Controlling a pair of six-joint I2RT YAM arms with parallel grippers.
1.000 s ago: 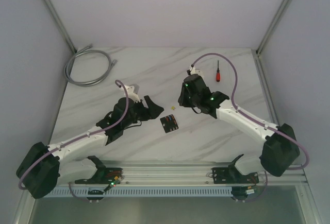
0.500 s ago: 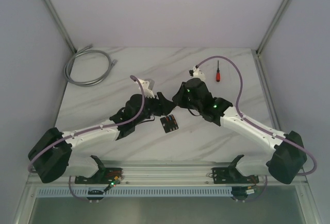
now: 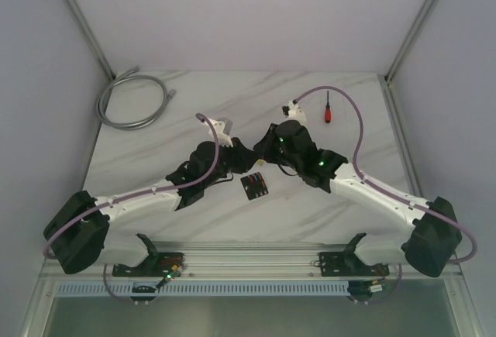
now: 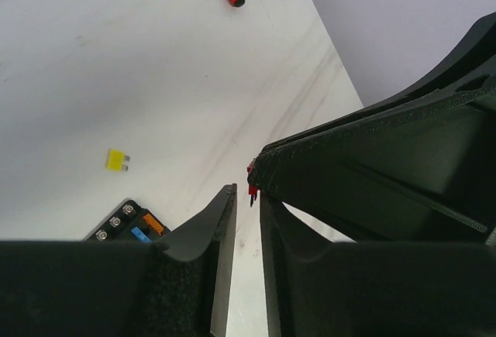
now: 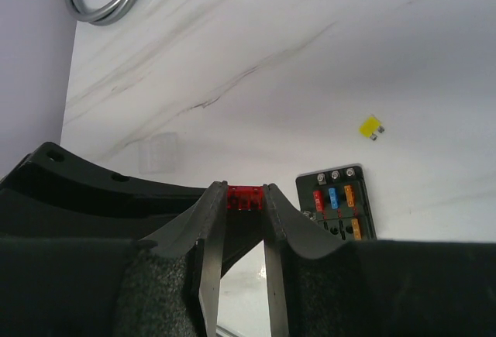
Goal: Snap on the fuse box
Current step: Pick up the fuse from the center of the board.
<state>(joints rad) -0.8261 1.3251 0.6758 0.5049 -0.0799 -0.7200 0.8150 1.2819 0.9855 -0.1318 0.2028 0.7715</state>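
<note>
Fuse box (image 3: 254,186): flat black slotted plastic rectangle

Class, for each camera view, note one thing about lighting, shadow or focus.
Top external: even, soft light, with only faint shadows on the white marbled table. Left wrist: the black gripper fingers loom dark and soft-edged, while the small yellow fuse is crisp. Right wrist: the flat black plastic fuse box is sharp; the near fingers blur.
</note>
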